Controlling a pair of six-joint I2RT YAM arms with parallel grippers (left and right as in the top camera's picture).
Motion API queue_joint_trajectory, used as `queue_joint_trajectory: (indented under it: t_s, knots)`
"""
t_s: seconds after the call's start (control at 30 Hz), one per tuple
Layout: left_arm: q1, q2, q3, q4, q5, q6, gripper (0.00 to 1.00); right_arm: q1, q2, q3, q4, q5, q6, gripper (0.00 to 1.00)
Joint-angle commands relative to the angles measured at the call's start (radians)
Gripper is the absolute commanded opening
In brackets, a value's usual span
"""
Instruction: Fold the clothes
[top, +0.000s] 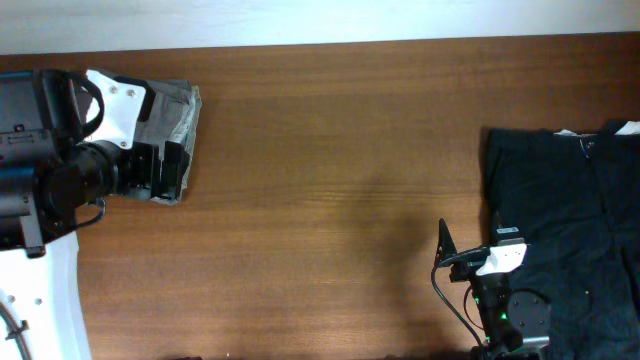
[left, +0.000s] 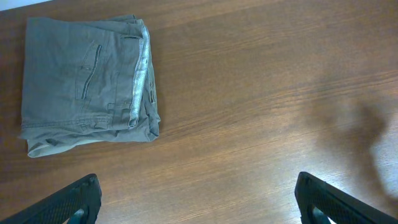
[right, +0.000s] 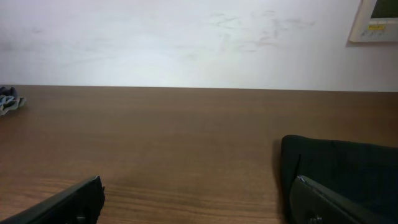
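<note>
The grey shorts (left: 87, 84) lie folded into a compact rectangle at the table's far left, pocket and waistband showing. In the overhead view they (top: 178, 112) are partly hidden under my left arm. My left gripper (left: 199, 208) is open and empty, above bare wood just beside the folded shorts; it also shows in the overhead view (top: 165, 172). A black garment (top: 570, 210) lies spread flat at the right side. My right gripper (right: 199, 208) is open and empty at that garment's left edge (right: 342, 165), one finger over the cloth. The khaki-beige shorts are out of view.
The brown wooden table (top: 340, 180) stretches between the two garments. A white wall (right: 186, 43) runs behind the table's far edge, with a small panel (right: 375, 18) on it. The right arm's base and cables (top: 505, 310) sit at the front right.
</note>
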Motion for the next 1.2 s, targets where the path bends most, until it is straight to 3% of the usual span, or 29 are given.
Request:
queue_joint_trajectory:
  t_s: [0.0,0.27,0.4,0.53,0.7,0.87,1.0,1.1,1.17]
  knots:
    - [-0.004,-0.009,0.001,0.002,0.0,0.011,0.99,-0.008,-0.01,-0.01,0.003,-0.006,0.007,0.99]
    - [-0.005,-0.025,0.001,-0.002,-0.007,0.011,0.99,-0.008,-0.01,-0.01,0.003,-0.006,0.007,0.99]
    - [-0.005,-0.123,-0.067,0.166,-0.042,0.023,0.99,-0.008,-0.01,-0.01,0.003,-0.006,0.007,0.99]
    - [-0.02,-0.389,-0.48,0.579,-0.015,-0.032,0.99,-0.008,-0.01,-0.01,0.003,-0.006,0.007,0.99]
    - [-0.02,-0.75,-1.025,0.955,-0.019,-0.06,0.99,-0.008,-0.01,-0.01,0.003,-0.006,0.007,0.99]
    - [-0.02,-1.06,-1.372,1.12,-0.019,-0.06,0.99,-0.008,-0.01,-0.01,0.003,-0.006,0.007,0.99]
    - [-0.02,-1.278,-1.559,1.137,-0.019,-0.061,1.0,-0.008,-0.01,-0.01,0.003,-0.006,0.007,0.99]
    - [-0.021,-1.41,-1.683,1.14,-0.018,-0.061,0.99,-0.008,-0.01,-0.01,0.003,-0.006,0.007,0.99]
    - [-0.027,-1.407,-1.768,1.23,-0.019,-0.06,1.0,-0.008,-0.01,-0.01,0.003,-0.006,0.007,0.99]
